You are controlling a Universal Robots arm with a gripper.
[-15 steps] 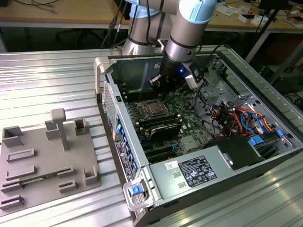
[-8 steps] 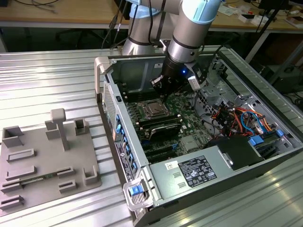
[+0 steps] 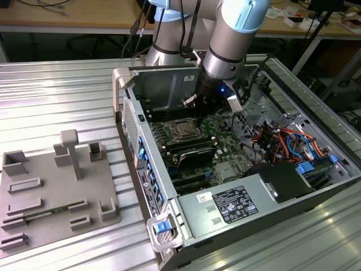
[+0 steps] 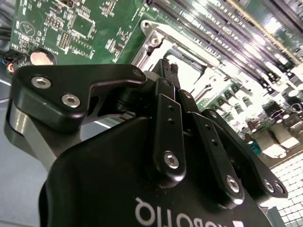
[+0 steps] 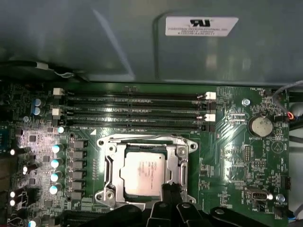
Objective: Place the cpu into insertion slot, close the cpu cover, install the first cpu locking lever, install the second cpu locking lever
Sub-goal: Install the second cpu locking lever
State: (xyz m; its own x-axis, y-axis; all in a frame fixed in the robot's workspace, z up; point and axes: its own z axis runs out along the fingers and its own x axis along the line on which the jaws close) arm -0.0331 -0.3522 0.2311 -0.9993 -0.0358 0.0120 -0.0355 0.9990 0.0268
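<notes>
1. The claw (image 5: 171,190) is hovering over the motherboard (image 5: 227,142), its black fingertips (image 4: 166,66) pressed together at the edge of the insertion slot (image 5: 110,168), pinching nothing.
2. The cpu (image 5: 143,174) is lying flat in the insertion slot, silvery face up, just beside the fingertips in the first wrist view.
3. The cpu cover (image 5: 181,163) is sitting down around the chip as a thin shiny metal frame with a hollow middle.
4. The chip is square, so no long axis is showing; its edges are running parallel to the long black memory slots (image 5: 135,111).
5. In the exterior view, the arm (image 3: 228,39) is reaching down into the open computer case (image 3: 127,107), which is resting on the ribbed metal worktop (image 3: 56,96).
6. A grey moulded fixture tray (image 3: 53,192) is lying on the worktop toward the exterior view's left, well apart from the case.
</notes>
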